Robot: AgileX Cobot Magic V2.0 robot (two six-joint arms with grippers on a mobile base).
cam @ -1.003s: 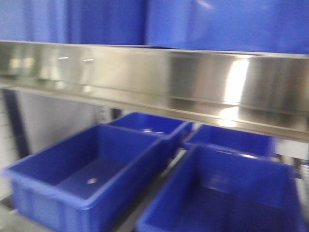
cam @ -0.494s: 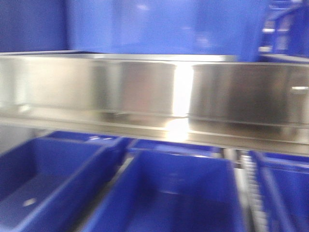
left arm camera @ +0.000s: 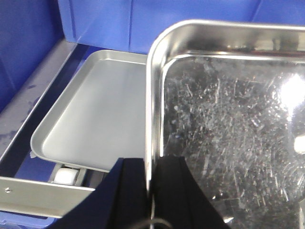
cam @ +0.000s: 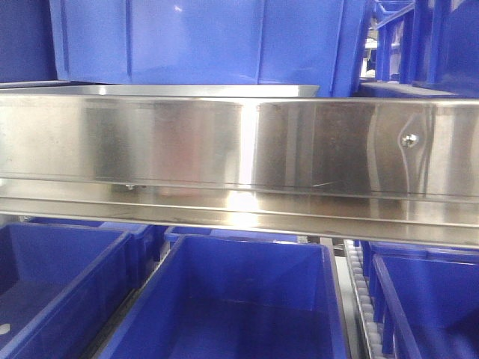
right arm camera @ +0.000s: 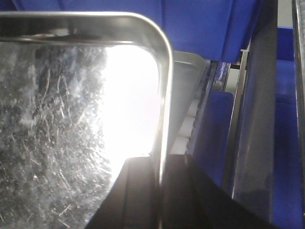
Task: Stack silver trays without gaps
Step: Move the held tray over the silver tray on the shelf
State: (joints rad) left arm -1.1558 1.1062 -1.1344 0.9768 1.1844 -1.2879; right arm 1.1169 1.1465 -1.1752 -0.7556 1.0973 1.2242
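I hold one silver tray [left arm camera: 228, 119] by two opposite rims, its scratched shiny bottom facing both wrist cameras. My left gripper [left arm camera: 151, 162] is shut on its left rim. My right gripper [right arm camera: 159, 160] is shut on its right rim [right arm camera: 164, 95]. A second silver tray [left arm camera: 95, 109] lies flat on the shelf below and to the left of the held one, partly covered by it. A strip of that lower tray [right arm camera: 187, 83] shows past the held tray's right edge. In the front view, a thin silver tray rim [cam: 187, 90] shows just above the rail.
A long steel shelf rail [cam: 239, 142] with a screw [cam: 409, 139] crosses the front view. Blue bins [cam: 202, 41] stand above it and more blue bins [cam: 239, 299] below. White rollers [left arm camera: 64, 176] and a steel frame bar [left arm camera: 33, 195] lie under the lower tray.
The front view has swung to the right: the lower bins slid left in the picture, the rail now runs level, and the blur has gone.
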